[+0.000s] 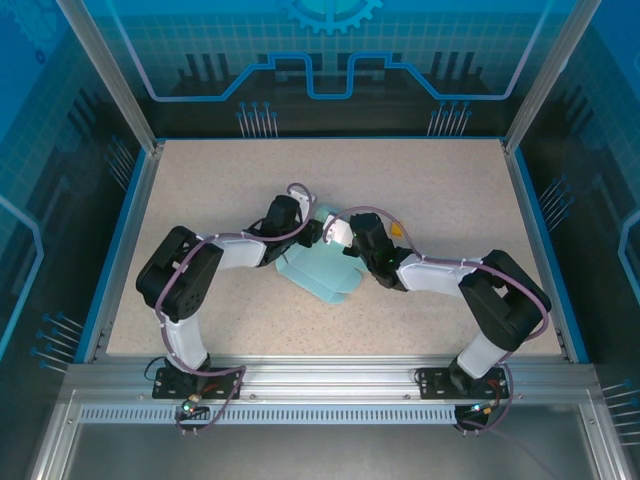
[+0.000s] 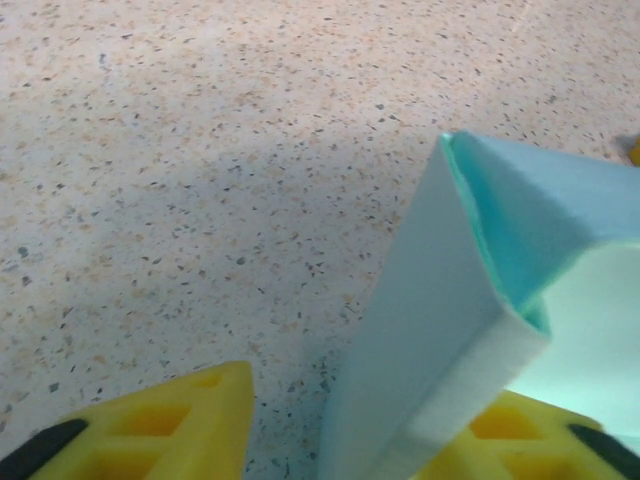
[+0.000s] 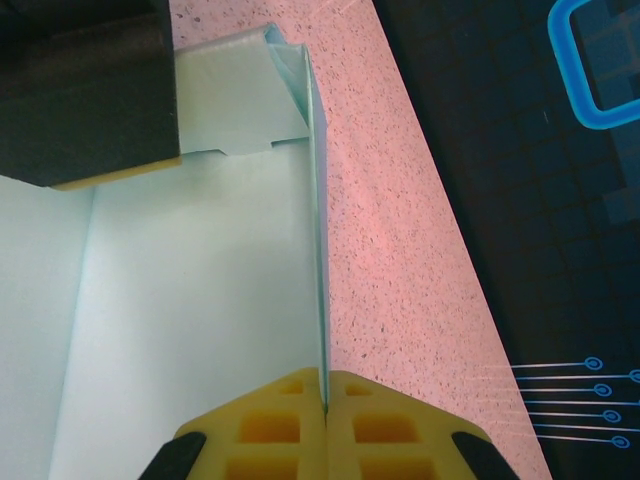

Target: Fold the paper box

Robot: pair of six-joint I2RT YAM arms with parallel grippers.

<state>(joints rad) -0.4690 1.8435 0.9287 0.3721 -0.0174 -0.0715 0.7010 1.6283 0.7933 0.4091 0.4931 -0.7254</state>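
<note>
Pale blue card sat under both bent arms: the paper box point(image 1: 322, 272) lay near the middle of the speckled worktop point(image 1: 450, 190), partly folded, its base flat and one side turned up on edge. The right hand point(image 3: 322, 405) was pinched tight on the rim of that upright side, its two yellow pads meeting with only the thin card between them. I took that grip to be there to keep the side standing and the crease square while the other arm worked. The left hand point(image 2: 350, 425) sat at a raised corner with its jaws partly apart, straddling the card. One finger point(image 2: 520, 440) was tucked close behind it and the other stood clear on the worktop side, so it clamped nothing and looked more like a guide or a press in waiting. From above, the box seemed to run its long axis from the far side towards the arms' bases, slanted a little, with loose rounded flaps pointing to the near edge. The wrists hid much of the far end. The gripped side ran straight away from the right hand toward a folded corner.
</note>
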